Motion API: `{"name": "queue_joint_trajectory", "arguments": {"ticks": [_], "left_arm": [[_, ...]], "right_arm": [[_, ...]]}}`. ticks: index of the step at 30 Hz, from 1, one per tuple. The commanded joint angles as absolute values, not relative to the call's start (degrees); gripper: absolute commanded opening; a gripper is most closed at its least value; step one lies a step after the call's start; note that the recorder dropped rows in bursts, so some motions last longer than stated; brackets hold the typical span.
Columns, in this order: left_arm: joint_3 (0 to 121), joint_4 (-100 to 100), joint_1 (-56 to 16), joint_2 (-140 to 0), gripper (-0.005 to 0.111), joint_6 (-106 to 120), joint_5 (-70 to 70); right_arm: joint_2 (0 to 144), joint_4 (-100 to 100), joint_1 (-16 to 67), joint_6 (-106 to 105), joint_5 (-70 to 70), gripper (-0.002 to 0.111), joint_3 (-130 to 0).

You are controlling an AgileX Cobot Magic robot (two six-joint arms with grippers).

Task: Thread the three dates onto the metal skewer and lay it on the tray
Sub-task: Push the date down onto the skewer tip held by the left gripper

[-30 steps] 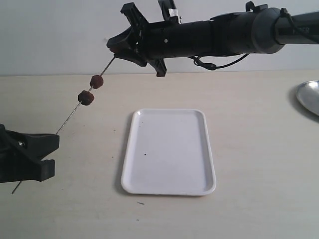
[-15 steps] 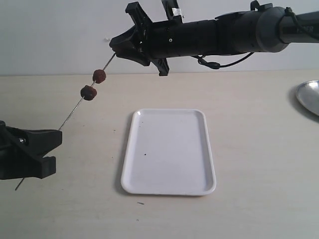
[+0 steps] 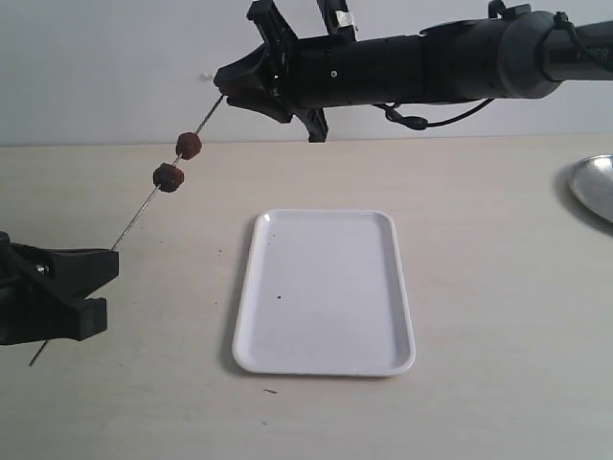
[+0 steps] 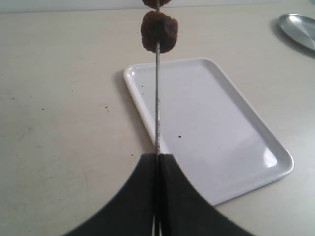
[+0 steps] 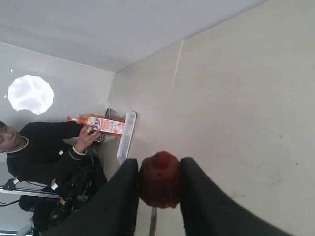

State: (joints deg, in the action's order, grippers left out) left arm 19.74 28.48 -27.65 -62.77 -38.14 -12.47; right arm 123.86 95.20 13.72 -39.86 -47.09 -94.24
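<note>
2 dates are threaded on the skewer (image 3: 139,216), the upper date (image 3: 190,145) just above the lower date (image 3: 168,177) with a small gap between them. Both hang in the air left of the tray (image 3: 326,287). The skewer slants up from the left gripper (image 3: 105,268), high over the table (image 3: 498,287), to the right gripper (image 3: 225,84), which reaches across from the right, well above the table.

The left gripper's jaws are clenched on the skewer's lower part, and a short tail of rod pokes out behind them. The left wrist view shows its fingers (image 4: 140,196) pressed together with the rod between them.

The right gripper's jaws grasp the 3rd date (image 5: 159,179) between its 2 fingers (image 5: 118,196). The rod meets this date from below; whether it has gone through it, I cannot tell.

The tray lies flat on the table, between the 2 arms. 1 round metal dish (image 3: 596,187) sits at the right edge, well apart from the tray.
</note>
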Motion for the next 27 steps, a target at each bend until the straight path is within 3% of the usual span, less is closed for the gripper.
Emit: {"name": "queue_joint_trajectory", "arguments": {"ticks": [1, 27], "left_arm": [[19.56, 27.52, -27.98, -62.54, 0.000, -37.95, -13.21], [20.90, 19.13, -27.98, -63.40, 0.000, -31.84, -17.61]], "right_arm": [[123.24, 96.24, 13.32, -40.84, -49.19, 0.028, -94.23], [123.24, 96.11, 13.32, -43.57, -54.07, 0.028, -94.23]]}}
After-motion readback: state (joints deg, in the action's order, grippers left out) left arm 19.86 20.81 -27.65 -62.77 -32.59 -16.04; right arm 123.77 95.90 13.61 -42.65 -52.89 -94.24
